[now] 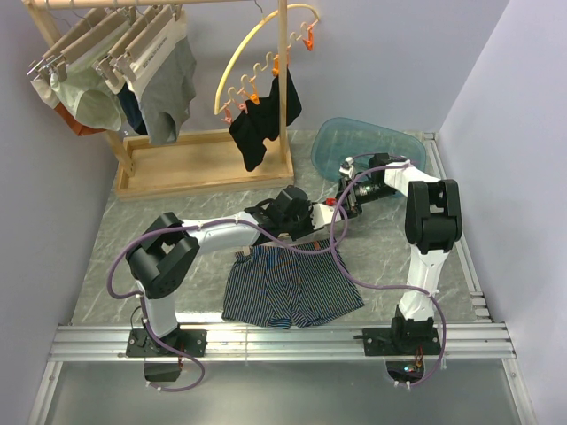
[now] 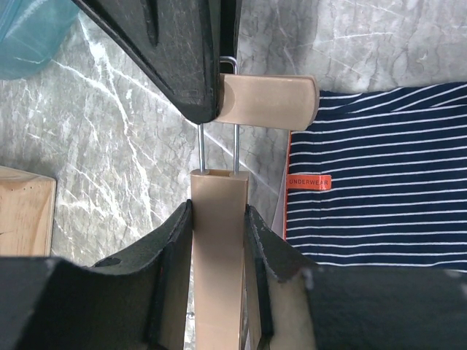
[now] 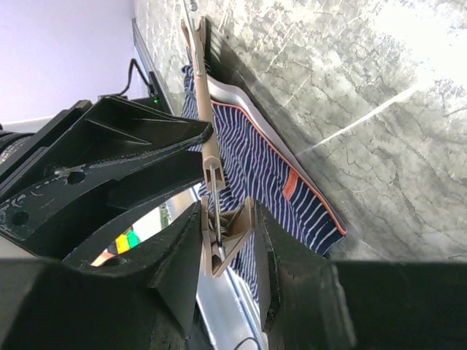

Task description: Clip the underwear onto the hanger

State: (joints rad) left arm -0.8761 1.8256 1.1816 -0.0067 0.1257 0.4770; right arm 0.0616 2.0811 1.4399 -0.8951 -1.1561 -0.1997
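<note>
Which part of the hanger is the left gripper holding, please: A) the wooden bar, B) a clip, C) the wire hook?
A: the left gripper has its fingers closed on the wooden bar of the hanger, while the right gripper flanks the clip.

One striped underwear [image 1: 288, 288], one blue basin [image 1: 337, 142], one rack [image 1: 204, 164], one yellow arc [image 1: 237, 55]

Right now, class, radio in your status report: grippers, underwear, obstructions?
Left gripper shut on hanger bar. Right gripper pinching its clip. Pinstriped underwear flat on table beside clip, only one corner clipped. Blue basin behind, out of the way.
</note>
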